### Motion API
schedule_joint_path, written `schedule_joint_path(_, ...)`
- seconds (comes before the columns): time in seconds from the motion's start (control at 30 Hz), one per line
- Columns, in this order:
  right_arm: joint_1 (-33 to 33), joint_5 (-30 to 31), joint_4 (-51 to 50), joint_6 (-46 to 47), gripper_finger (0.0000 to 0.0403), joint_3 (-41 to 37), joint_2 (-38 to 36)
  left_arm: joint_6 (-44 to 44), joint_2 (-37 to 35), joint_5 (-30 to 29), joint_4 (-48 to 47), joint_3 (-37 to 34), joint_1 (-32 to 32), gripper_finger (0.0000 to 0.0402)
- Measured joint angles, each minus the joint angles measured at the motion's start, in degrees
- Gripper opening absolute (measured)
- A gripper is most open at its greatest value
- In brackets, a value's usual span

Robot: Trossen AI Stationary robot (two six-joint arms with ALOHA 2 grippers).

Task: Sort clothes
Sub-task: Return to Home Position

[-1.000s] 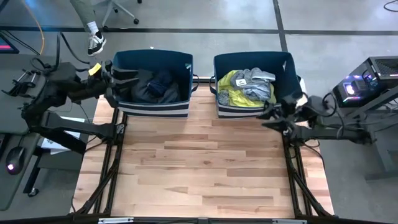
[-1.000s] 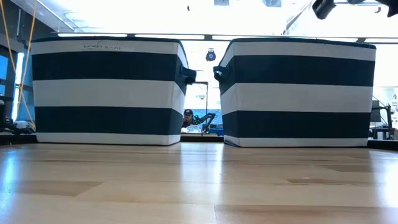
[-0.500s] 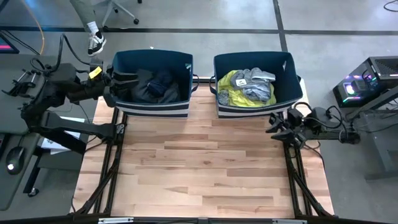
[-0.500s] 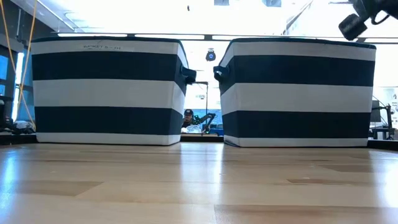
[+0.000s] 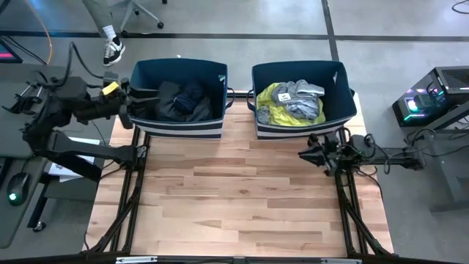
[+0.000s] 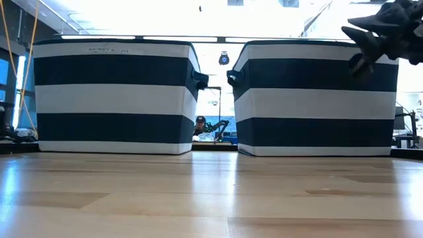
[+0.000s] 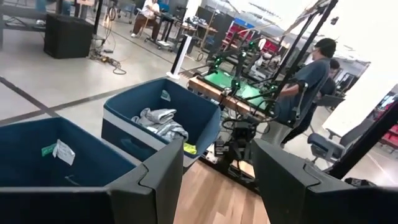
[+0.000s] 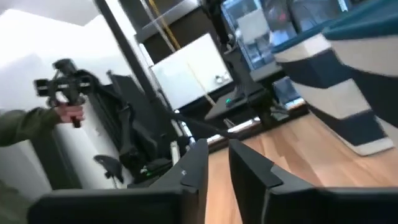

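Right claw (image 5: 303,154) has swung over the table (image 5: 242,198), slightly parted, empty.

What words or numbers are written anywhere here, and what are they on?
"BASKET", then letters too small to read: on the white top band of the left bin.
White tag on the clothes in the right bin: too small to read.
Small tag inside the left bin: blurred.

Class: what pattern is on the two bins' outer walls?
Broad navy and white horizontal stripes on left bin and right bin; low view shows best.
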Motion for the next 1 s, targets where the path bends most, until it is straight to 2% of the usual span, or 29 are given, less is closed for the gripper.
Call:
schedule_joint_path(0.23,-0.01,1.71,-1.49,0.95,0.0028,0.43,0.51,4.03,-4.57,2.55,-3.66,-0.12,0.0,0.017)
schedule_joint_path(0.43,-0.01,1.69,-2.54,0.95,0.0028,0.43,0.51,11.58,-12.72,5.5,-3.62,-5.61,0.0,0.017)
schedule_joint_path(0.7,-0.01,1.53,-4.21,0.95,0.0028,0.43,0.51,16.01,-29.07,11.12,1.54,-20.65,0.0,0.017)
schedule_joint_path(0.9,-0.01,1.53,-4.95,0.97,0.0028,0.43,0.51,16.25,-43.41,11.23,4.6,-34.95,0.0,0.017)
schedule_joint_path(0.97,-0.01,1.54,-5.08,0.97,0.0028,0.43,0.49,16.27,-43.32,11.09,6.18,-38.55,0.0,0.017)
schedule_joint_path(1.0,-0.01,1.47,-5.22,0.96,0.0028,0.43,0.49,16.9,-42.96,11.4,3.82,-39.52,0.0,0.017)
